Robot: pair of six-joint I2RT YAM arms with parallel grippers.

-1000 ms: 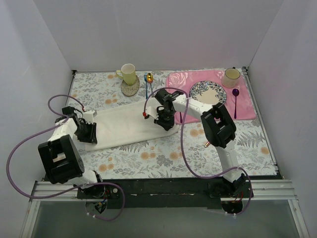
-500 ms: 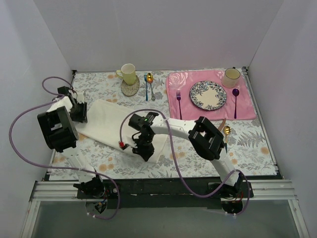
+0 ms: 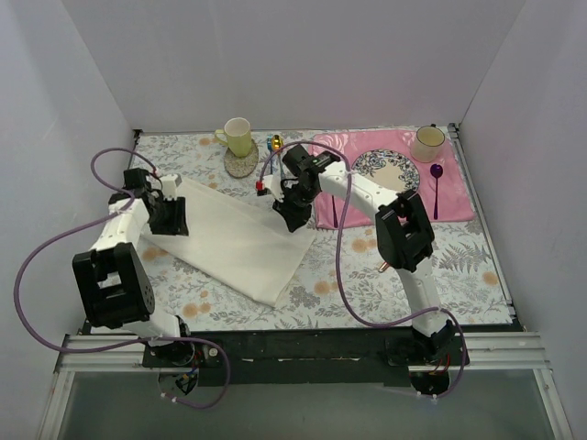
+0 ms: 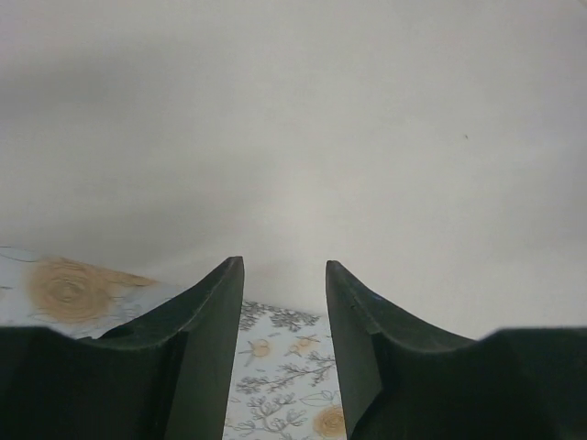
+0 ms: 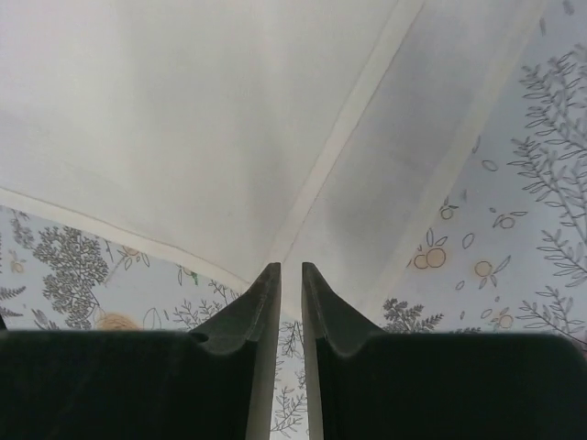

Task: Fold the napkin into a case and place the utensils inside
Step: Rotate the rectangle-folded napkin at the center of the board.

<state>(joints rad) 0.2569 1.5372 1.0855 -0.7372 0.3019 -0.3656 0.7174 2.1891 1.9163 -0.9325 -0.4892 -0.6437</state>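
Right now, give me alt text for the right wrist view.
The right gripper, nearly shut, pinches the napkin at a hemmed edge, and the napkin spreads away above it. Floral tablecloth shows on either side.

cream napkin (image 3: 240,240), pink rose placemat (image 3: 459,197) — floral tablecloth (image 3: 459,266)

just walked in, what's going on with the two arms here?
Both arms are at the cream napkin, spread diagonally on the floral table. The right gripper pinches its far right corner. The left gripper sits at the far left corner, jaws apart, gripping nothing. It doesn't look like a case yet, and nothing is tucked in.
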